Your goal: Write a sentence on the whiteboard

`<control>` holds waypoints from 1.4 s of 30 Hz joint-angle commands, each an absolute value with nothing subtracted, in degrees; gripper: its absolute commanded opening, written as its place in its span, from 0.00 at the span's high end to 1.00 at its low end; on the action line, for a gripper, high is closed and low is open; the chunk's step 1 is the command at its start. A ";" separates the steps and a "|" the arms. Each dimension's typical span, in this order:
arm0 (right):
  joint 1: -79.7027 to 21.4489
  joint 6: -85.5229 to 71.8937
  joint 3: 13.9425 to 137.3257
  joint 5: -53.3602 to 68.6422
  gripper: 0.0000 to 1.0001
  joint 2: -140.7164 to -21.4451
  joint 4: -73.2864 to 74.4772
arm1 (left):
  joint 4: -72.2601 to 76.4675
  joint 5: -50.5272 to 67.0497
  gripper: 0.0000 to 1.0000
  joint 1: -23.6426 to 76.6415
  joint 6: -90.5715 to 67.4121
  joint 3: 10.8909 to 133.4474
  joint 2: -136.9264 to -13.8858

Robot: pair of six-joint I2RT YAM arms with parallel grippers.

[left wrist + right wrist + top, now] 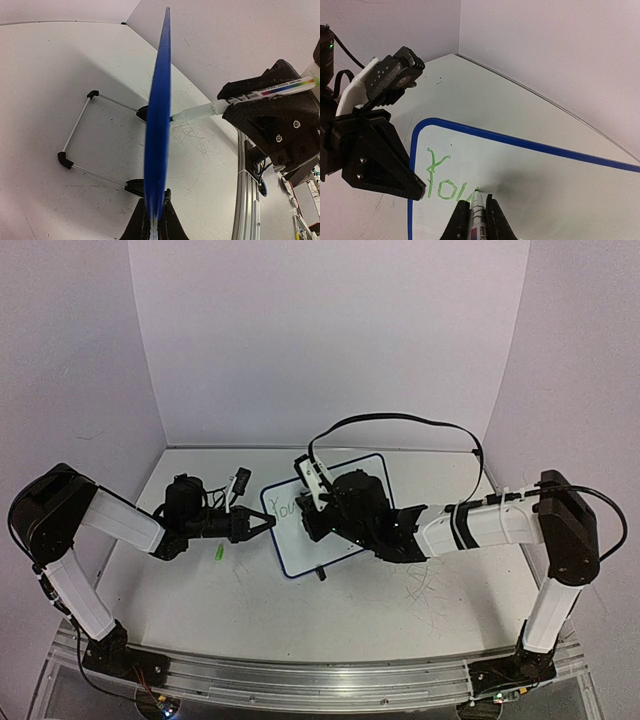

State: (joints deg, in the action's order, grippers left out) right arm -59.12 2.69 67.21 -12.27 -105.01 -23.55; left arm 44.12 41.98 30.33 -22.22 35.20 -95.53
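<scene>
Bottom centre: grips the marker (478,214), right gripper (476,201) jaws clamped on it; seems to touch the whiteboard (550,195) with the tip. Just beyond: only green "You" of the sentence (445,187) done, so early in writing. Middle left: pinches its left edge, left gripper (416,189) jaws clamped. Next: needs a small rightward shift, light pressure.

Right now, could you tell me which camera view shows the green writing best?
The right wrist view: the green writing reads large and clear on the whiteboard. The top external view shows it tiny; the left wrist view sees the whiteboard edge-on, no writing.
</scene>
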 commanded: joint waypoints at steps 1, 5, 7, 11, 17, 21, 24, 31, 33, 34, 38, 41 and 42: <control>-58.46 1.62 65.66 -12.34 1.00 -105.65 -23.68 | 42.27 42.75 1.00 30.81 -19.60 35.33 -94.01; -58.46 1.50 65.36 -12.30 1.00 -105.68 -23.52 | 42.17 42.73 1.00 30.89 -19.52 35.33 -94.02; -58.45 1.48 65.29 -12.41 1.00 -105.70 -23.47 | 42.11 42.72 1.00 30.84 -19.51 35.32 -94.04; -58.49 1.36 65.15 -12.67 1.00 -105.66 -23.35 | 42.13 42.73 1.00 30.85 -19.51 35.30 -94.00; -58.44 1.30 64.63 -12.93 1.00 -105.75 -23.19 | 42.06 42.72 1.00 30.85 -19.42 35.25 -94.01; -58.50 1.41 64.21 -13.29 1.00 -105.45 -23.12 | 41.95 42.72 1.00 30.85 -19.42 35.16 -93.93; -58.51 1.45 63.96 -13.71 1.00 -105.25 -23.12 | 41.93 42.71 1.00 30.85 -19.42 35.07 -93.86; -58.46 1.14 63.24 -16.33 1.00 -104.09 -23.08 | 41.75 42.31 1.00 30.85 -19.24 34.70 -93.61; -58.45 1.09 62.95 -16.41 1.00 -103.24 -23.18 | 41.70 42.25 1.00 30.87 -19.11 34.72 -93.73; -58.45 1.00 62.77 -16.38 1.00 -102.62 -23.14 | 41.66 42.20 1.00 30.85 -19.08 34.72 -93.78; -58.47 0.45 60.05 -12.37 1.00 -95.97 -24.74 | 41.59 42.16 1.00 30.85 -19.07 34.85 -94.26; -58.14 0.44 57.54 -5.59 1.00 -90.21 -27.19 | 41.57 42.01 1.00 30.79 -19.15 34.89 -94.43; -57.80 0.44 57.36 -3.78 1.00 -89.22 -27.33 | 41.50 41.85 1.00 30.81 -19.10 34.89 -94.45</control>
State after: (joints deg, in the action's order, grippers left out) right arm -58.68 1.24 58.54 -10.77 -97.99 -23.83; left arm 43.51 41.88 30.43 -21.42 35.20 -95.15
